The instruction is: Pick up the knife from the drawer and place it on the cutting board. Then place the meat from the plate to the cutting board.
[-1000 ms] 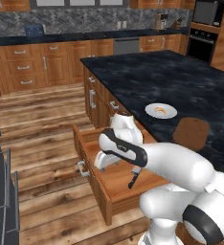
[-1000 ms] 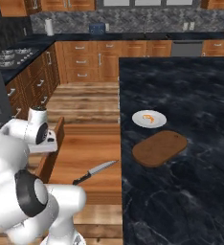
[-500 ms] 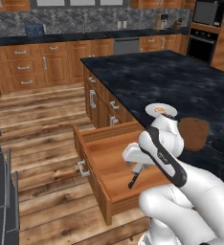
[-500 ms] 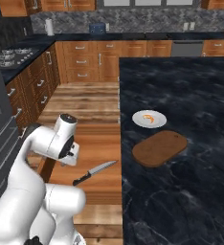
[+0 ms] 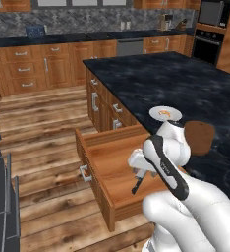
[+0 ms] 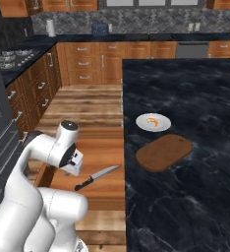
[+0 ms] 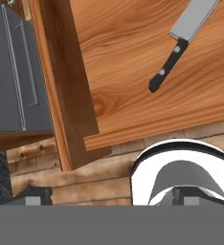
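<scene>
I had the hand (image 6: 75,166) open and empty above the pulled-out drawer (image 5: 107,165), near the knife (image 6: 97,177) lying flat inside. On the dark worktop (image 6: 195,103), the meat (image 6: 153,120) sat on the plate (image 6: 142,124) beside the cutting board (image 6: 164,152).

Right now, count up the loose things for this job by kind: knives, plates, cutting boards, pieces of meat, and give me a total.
Knives: 1, the knife in the open drawer
Plates: 1, the plate
Cutting boards: 1, the cutting board
Pieces of meat: 1, the meat on the plate
Total: 4
</scene>
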